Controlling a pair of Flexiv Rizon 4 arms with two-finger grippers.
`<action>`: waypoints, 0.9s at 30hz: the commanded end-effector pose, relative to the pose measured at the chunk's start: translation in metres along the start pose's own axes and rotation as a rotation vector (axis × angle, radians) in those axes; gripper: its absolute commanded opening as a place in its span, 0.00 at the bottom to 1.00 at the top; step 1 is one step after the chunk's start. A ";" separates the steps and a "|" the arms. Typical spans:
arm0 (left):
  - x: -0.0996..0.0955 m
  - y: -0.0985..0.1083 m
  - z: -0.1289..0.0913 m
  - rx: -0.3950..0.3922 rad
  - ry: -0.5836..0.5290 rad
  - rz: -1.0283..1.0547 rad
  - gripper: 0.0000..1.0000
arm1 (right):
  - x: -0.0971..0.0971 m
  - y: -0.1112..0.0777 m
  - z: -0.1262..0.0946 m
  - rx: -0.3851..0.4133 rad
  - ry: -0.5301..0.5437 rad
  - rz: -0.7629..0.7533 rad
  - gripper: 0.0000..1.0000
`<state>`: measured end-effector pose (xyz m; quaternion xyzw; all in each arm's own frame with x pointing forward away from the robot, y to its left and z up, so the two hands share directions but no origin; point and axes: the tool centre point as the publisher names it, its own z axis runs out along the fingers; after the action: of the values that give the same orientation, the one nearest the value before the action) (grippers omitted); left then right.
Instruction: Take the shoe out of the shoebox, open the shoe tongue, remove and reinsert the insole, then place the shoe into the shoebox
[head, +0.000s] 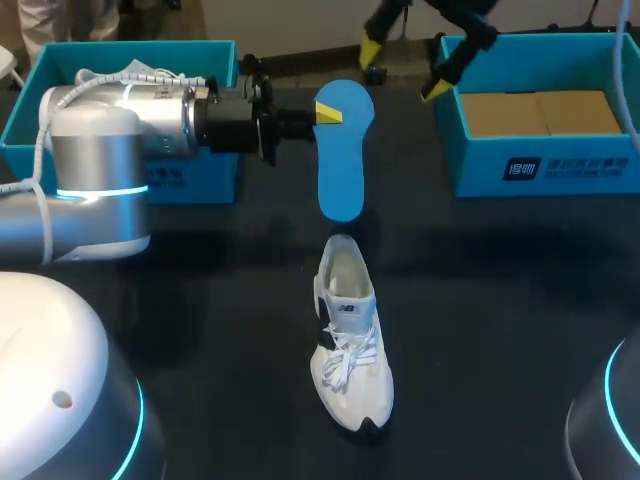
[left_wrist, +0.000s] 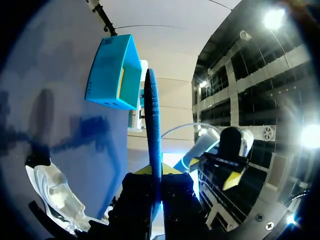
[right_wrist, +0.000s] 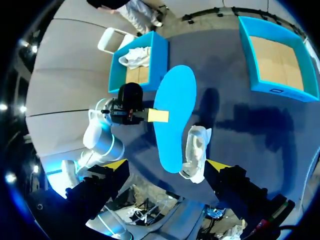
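Left jaws on insole (head: 340, 170), outside shoebox (head: 480, 165)

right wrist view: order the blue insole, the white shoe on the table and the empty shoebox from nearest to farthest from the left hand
1. blue insole: clamped in the left hand itself.
2. white shoe: on the table, below the insole's free end.
3. empty shoebox: at the table's right side, well past both.

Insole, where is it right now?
In the head view the blue insole is held in the left gripper, mid-table, just beyond the heel of the white shoe.
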<state>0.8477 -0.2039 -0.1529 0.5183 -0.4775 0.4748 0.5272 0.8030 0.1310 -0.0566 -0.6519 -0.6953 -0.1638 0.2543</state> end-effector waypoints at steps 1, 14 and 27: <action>0.000 0.000 -0.001 -0.001 -0.002 0.000 0.00 | -0.021 -0.006 0.002 -0.014 0.496 -0.010 1.00; 0.000 0.000 -0.001 -0.001 -0.002 0.000 0.00 | -0.036 0.002 0.022 -0.019 0.662 -0.039 1.00; 0.000 0.000 -0.001 -0.001 -0.002 0.000 0.00 | -0.044 0.004 0.038 -0.053 0.708 -0.021 1.00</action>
<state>0.8477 -0.2040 -0.1528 0.5184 -0.4775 0.4747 0.5272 0.8078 0.1156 -0.1081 -0.5654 -0.5866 -0.3753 0.4421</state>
